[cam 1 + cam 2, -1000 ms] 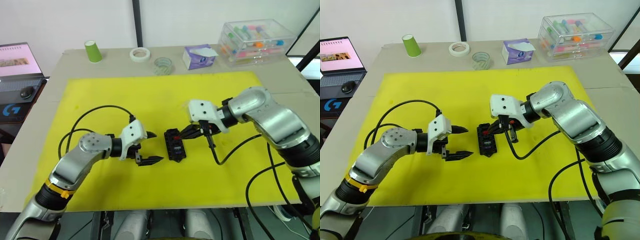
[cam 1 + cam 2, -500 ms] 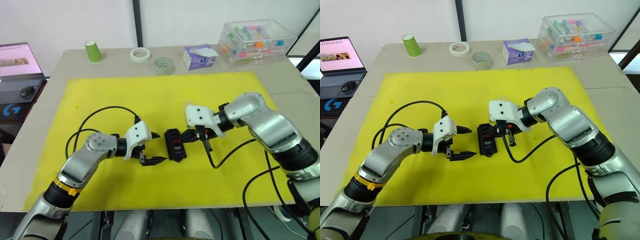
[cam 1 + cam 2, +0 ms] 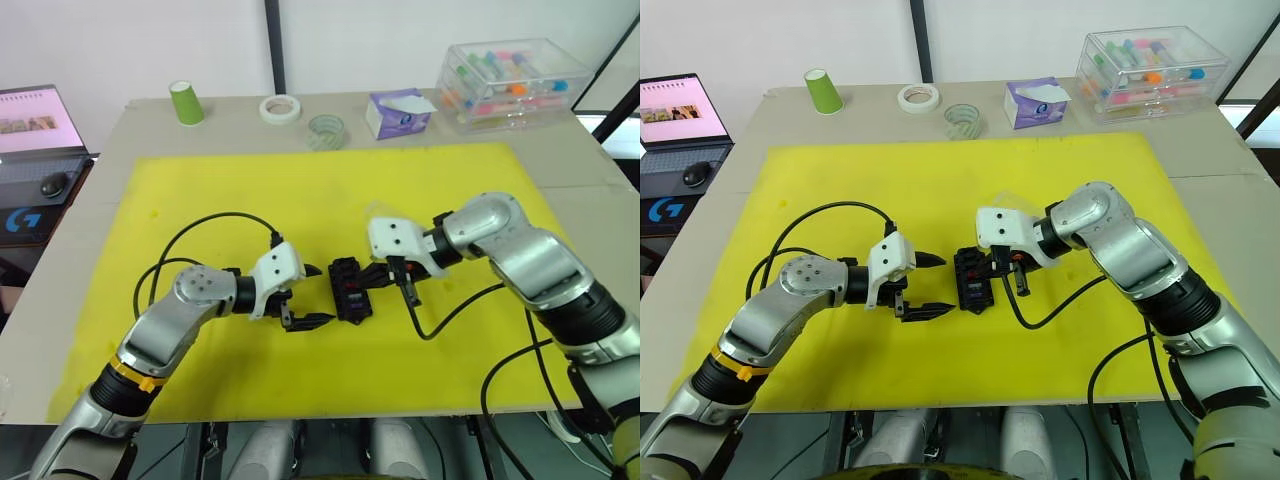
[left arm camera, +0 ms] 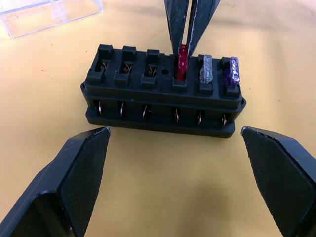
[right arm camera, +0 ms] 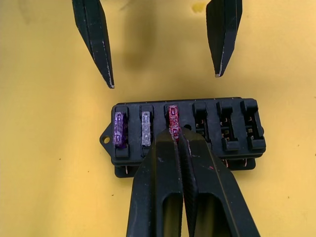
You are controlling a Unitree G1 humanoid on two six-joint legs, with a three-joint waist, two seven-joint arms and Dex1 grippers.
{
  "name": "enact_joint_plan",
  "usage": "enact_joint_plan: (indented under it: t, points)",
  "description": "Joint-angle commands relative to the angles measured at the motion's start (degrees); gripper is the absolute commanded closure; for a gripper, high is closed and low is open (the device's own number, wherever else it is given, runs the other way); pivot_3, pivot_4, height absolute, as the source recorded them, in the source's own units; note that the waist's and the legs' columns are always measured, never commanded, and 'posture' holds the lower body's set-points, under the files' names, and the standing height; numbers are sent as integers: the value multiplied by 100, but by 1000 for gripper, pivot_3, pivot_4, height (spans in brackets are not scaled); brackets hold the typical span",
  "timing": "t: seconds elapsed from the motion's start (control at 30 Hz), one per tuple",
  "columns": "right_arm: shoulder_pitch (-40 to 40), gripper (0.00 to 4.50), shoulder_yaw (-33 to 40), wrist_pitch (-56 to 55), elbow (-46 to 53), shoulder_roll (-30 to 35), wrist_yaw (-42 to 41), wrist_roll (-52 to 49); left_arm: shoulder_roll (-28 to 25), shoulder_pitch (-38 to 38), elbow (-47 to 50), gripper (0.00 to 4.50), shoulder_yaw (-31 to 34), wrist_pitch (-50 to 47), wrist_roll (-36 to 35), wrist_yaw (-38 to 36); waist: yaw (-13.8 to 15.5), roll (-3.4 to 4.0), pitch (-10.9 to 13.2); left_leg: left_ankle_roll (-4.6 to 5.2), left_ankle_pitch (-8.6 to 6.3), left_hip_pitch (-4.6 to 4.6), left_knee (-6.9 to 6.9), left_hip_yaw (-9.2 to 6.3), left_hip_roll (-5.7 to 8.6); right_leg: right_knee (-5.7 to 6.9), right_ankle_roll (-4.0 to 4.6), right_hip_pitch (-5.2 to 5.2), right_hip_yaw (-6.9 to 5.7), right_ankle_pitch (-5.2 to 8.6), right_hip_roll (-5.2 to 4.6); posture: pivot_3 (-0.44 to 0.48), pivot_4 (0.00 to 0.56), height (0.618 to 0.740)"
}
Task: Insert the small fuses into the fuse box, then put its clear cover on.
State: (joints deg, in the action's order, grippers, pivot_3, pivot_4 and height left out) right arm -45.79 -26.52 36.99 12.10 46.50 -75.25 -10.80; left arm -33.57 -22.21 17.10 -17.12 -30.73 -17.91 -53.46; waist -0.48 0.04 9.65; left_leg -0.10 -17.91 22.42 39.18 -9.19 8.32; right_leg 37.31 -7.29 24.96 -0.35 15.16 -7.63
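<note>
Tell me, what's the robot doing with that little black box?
The right gripper is pinching a red fuse into a slot of the black fuse box on the yellow mat. A purple fuse and a grey one already sit in the box, and three slots are empty. The left gripper waits open beside it. The clear cover lies nearby, not on yet.

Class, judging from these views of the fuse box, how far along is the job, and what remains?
Two fuses, a purple fuse and a grey fuse, already sit in the fuse box. The right end effector is shut on a red fuse in the third slot. Three slots are empty. The left end effector is open beside the box. The clear cover lies apart on the mat, not yet fitted.
</note>
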Motion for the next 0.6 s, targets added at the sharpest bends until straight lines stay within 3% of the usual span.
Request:
enact_joint_plan:
  t: [0.03,0.6]
  points:
    - [18,4500,72,-61,95,-40,-10,38,-30,-36,201,32,81,52,10,-21,-2,0,0,0,0,0,0,0,0,0,0,0,0,0,0,0,150,740]
    - [106,4500,-158,-240,-138,-86,5,497,-7,-41,212,32,73,64,45,-15,-4,-1,-2,0,0,-4,1,-1,0,0,0,-4,0,0,1,0,150,740]
